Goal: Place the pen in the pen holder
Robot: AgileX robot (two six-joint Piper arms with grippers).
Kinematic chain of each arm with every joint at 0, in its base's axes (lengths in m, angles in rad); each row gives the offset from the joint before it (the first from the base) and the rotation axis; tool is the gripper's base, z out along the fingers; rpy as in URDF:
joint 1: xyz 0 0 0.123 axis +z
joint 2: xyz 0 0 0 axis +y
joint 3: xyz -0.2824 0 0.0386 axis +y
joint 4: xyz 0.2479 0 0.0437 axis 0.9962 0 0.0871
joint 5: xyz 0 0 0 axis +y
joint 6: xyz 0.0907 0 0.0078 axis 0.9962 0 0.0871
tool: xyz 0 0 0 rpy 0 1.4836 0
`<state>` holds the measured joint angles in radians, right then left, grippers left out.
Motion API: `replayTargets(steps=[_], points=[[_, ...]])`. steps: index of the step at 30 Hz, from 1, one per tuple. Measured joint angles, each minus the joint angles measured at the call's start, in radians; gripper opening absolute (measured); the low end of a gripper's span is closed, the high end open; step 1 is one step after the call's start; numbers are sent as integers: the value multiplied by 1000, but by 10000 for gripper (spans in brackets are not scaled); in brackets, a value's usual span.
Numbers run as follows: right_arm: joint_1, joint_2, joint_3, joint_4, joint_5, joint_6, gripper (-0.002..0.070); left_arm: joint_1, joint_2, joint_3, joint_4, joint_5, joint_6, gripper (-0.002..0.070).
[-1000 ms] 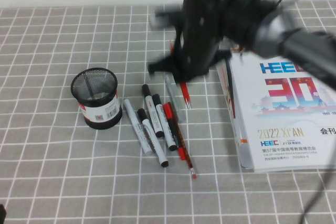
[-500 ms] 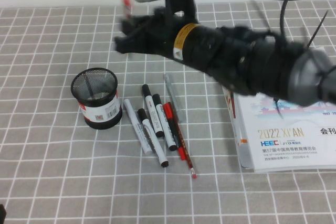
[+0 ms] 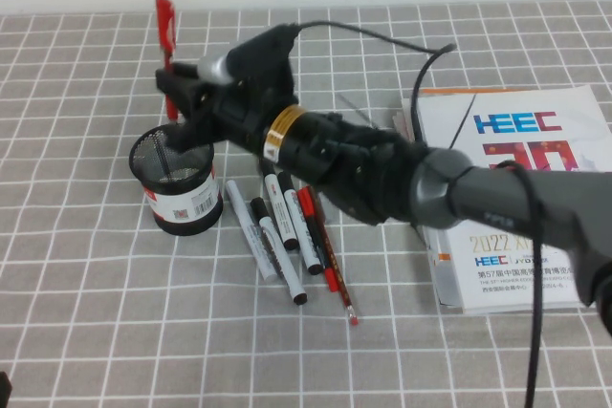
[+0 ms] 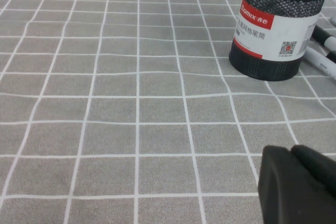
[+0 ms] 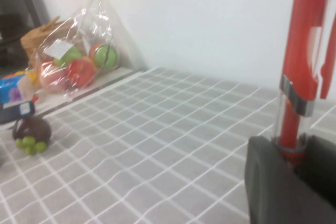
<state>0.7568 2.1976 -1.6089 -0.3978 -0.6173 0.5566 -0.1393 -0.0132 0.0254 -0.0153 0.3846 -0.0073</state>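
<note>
While right hand (image 3: 175,83) clamps upright pen (image 3: 166,24) above pen holder (image 3: 176,179), left hand's (image 4: 299,187) grip unclear.

**Staged robot test bench in a lab or office room**

Desk-type setup: table under a grey cloth with white grid lines (image 3: 96,312), and a plain white wall (image 5: 210,14) on the far side. Stationery is laid out as props: white markers with black caps (image 3: 287,226), a black wire-mesh pen holder (image 3: 177,193), and a printed white expo brochure (image 3: 516,188) at right. A clear plastic bag of toy fruit (image 5: 79,51) sits by the wall.

Robot gear confirms it. The right gripper (image 3: 177,93) clamps a red pen (image 3: 166,26) above the holder. The left gripper (image 4: 299,182) is low at the near left.
</note>
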Motion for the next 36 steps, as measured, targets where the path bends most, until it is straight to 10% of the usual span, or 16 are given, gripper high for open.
replayTargets(steps=[8, 18, 27, 36], points=[[26, 45, -8, 7, 0, 0, 90, 0, 0, 0, 0, 0, 0, -6], [27, 55, -8, 110, 41, -23, 375, 0, 0, 0, 0, 0, 0, -6], [27, -204, 88, -23, 145, -19, 35, 0, 0, 0, 0, 0, 0, -6], [27, -659, 464, -138, 333, -10, -11, 0, 0, 0, 0, 0, 0, -6]])
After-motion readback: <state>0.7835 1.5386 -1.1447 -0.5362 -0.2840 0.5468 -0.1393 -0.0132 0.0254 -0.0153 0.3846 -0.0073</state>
